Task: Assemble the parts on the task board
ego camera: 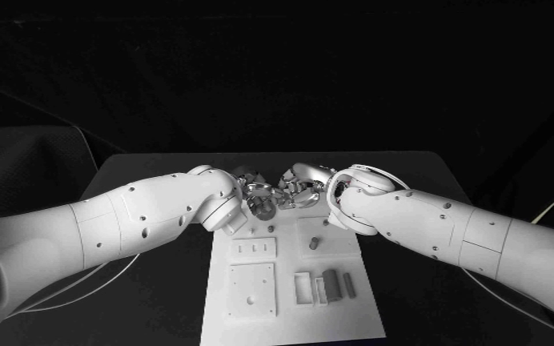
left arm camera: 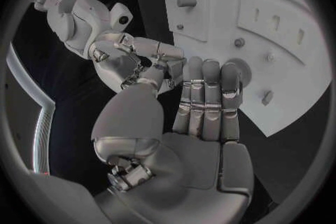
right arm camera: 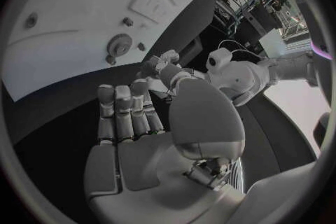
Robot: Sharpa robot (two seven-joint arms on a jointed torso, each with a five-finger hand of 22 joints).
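The task board (ego camera: 289,302) is lying on the black table (ego camera: 138,178), running away from the robot. On its near part, grey block-shaped parts (ego camera: 332,283) are sitting beside a white rectangular frame (ego camera: 305,288); a square plate (ego camera: 253,288) is lying to their left. Farther along, a short grey peg (ego camera: 313,243) is standing upright next to a smaller slotted plate (ego camera: 253,250). At the far end, a round gear (right arm camera: 120,44) is lying flat on the board. Above that end, the left hand (ego camera: 258,195) and right hand (ego camera: 303,191) are meeting, fingertips close together. Each is stretching its fingers out side by side, and I cannot tell whether either is holding anything.
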